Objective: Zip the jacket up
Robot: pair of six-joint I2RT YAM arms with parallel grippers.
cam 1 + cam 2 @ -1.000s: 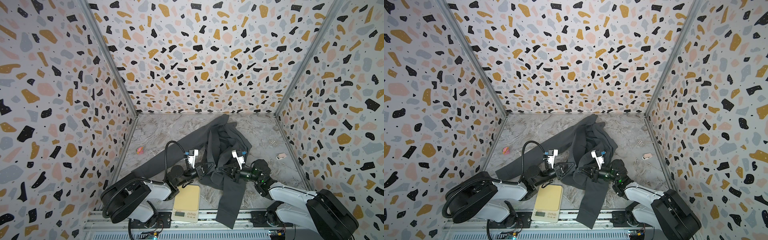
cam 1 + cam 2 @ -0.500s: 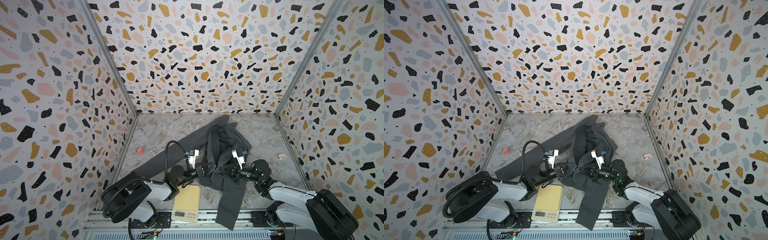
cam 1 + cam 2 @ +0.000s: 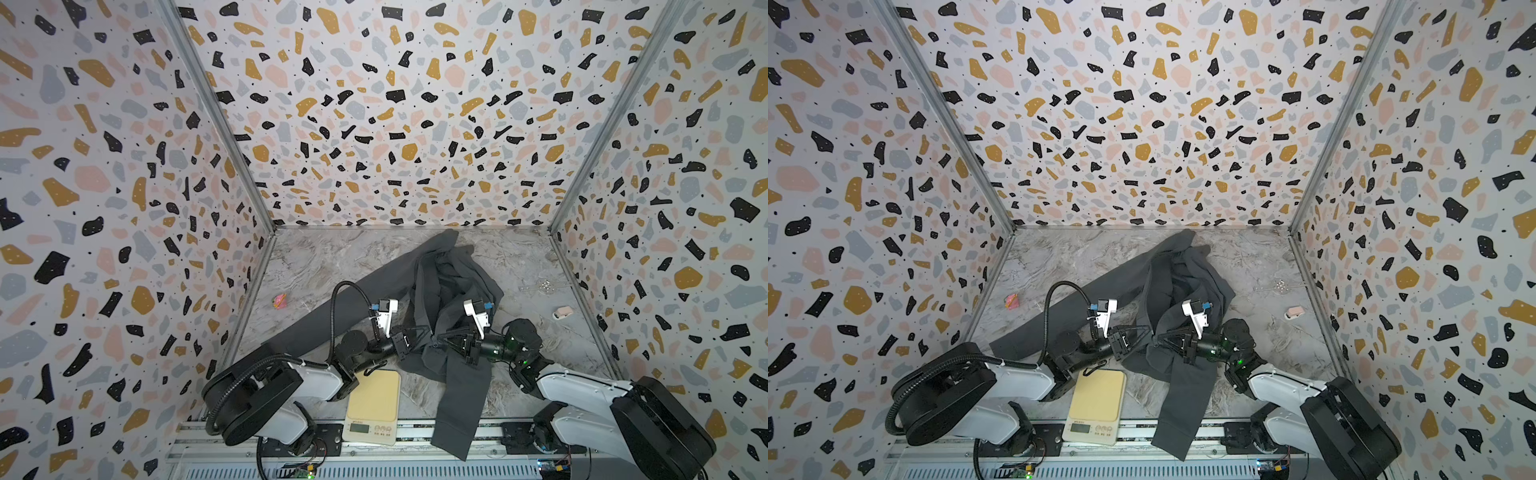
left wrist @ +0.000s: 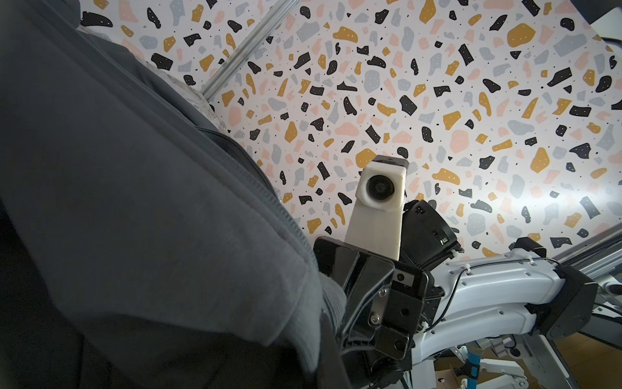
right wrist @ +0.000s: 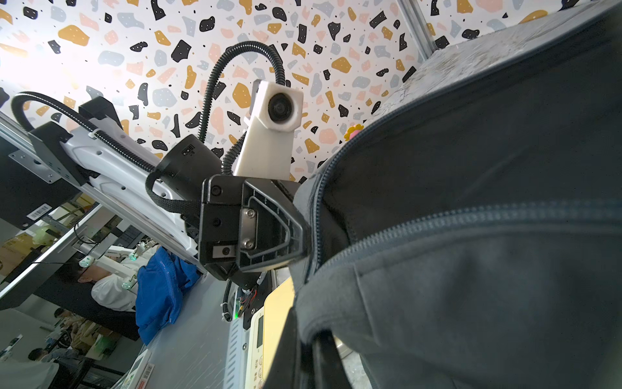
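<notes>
Two robot arms hold one dark grey jacket (image 3: 453,286) between them over the marbled worktop (image 3: 324,266). Hardly anything has shifted since a second ago: arms, cloth and loose items all lie where they lay. The left pincer (image 3: 419,337) is clamped together on the jacket's front edge right beside the zipper (image 5: 437,219), as the right wrist view shows. The right pincer (image 3: 439,340) is likewise pinched together on a fold of the same cloth, its tips buried in fabric in the left wrist view. In both top views the two pincers face each other, just apart, near the middle of the worktop's front edge. The jacket lies crumpled from the middle of the back edge down to the front. One sleeve stretches toward the front-left corner and another hangs over the front edge. In the right wrist view two rows of zipper teeth run apart, not joined. Counted: two arms, two pincers and one jacket. One cream kitchen scale (image 3: 372,409) sits at the front edge beside the hanging sleeve, and one pink trinket (image 3: 279,300) lies near the left edge. One clear item (image 3: 544,286) and one pale small item (image 3: 563,312) lie near the right edge.
</notes>
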